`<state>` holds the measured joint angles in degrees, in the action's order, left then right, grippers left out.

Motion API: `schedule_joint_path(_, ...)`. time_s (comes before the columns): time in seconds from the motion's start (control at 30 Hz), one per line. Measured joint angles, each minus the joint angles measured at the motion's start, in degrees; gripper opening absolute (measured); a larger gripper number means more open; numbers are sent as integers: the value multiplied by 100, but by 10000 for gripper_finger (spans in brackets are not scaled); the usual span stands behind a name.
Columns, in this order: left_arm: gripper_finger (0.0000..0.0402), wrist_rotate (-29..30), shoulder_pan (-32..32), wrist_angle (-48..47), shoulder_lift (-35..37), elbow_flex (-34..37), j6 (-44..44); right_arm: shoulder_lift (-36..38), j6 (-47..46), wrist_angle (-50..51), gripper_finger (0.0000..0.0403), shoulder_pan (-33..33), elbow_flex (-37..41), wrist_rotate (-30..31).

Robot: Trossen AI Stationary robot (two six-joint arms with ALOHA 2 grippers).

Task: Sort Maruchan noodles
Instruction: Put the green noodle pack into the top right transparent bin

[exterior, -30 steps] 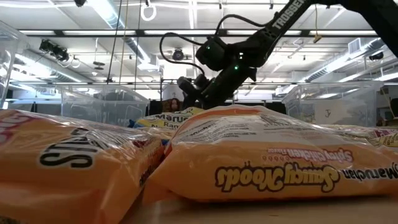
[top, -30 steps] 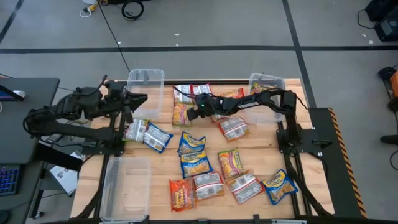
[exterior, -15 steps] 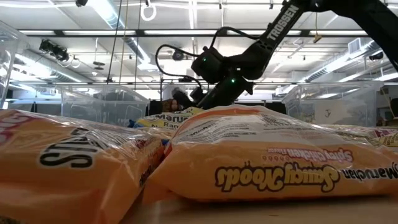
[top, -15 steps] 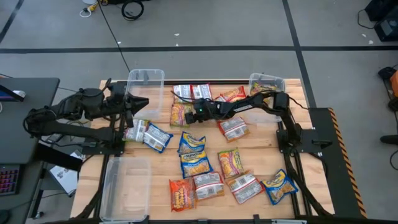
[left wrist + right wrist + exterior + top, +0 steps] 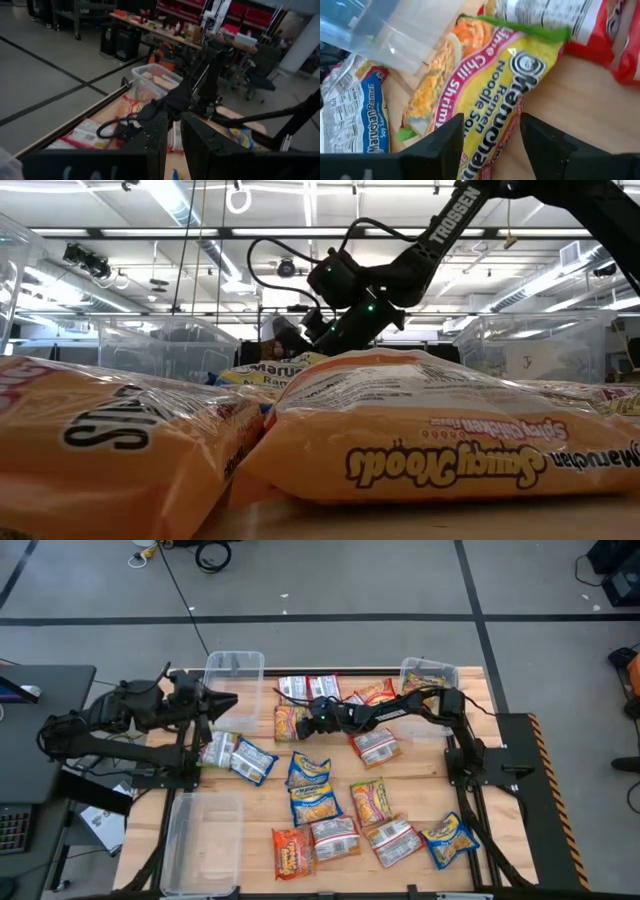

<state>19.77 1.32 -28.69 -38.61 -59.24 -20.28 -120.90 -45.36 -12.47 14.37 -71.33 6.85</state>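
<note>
While you scan near edge, note Maruchan noodles (image 5: 336, 802) scattered flat on table (image 5: 420, 785). Right gripper (image 5: 489, 132) closing, fingers spread above yellow Lime Chili Shrimp packet (image 5: 490, 95), not touching. Left gripper (image 5: 173, 131) clenched, waiting beside far-left bin (image 5: 233, 675).

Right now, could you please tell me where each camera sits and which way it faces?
High view: overhead, straight down on the table, both arms.
Low view: table height, across orange packets toward the right arm.
Left wrist view: past the left gripper toward the far bin.
Right wrist view: right gripper open over the lime chili shrimp packet, also in the high view.
</note>
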Motion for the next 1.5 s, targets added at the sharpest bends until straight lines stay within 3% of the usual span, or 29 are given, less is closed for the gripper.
schedule_joint_path(0.4, 59, 7, 0, 691, 0, 0, 294, 0, -5, -84, 182, 2, 0, -26)
schedule_joint_path(0.53, 59, -150, 0, 1148, 0, 0, 498, 0, -38, 132, 188, -96, 0, 335)
schedule_joint_path(0.8, 59, -267, 0, 1892, -1, -2, 794, -346, -1193, -473, 199, -154, -15, 262)
schedule_joint_path(0.97, 59, -296, -7, 1982, -43, -4, 692, -427, -1303, -579, 191, -286, -34, 578)
schedule_joint_path(1.13, 59, -306, -7, 2181, -114, -2, 637, -444, -1294, -746, 150, -280, -13, 719)
schedule_joint_path(1.4, 59, -335, -6, 3504, -141, -7, 900, -409, -731, -1000, 17, -238, 3, 641)
schedule_joint_path(1.5, 59, -476, -4, 3553, -138, -7, 943, -257, -435, -1007, 9, -262, 13, 612)
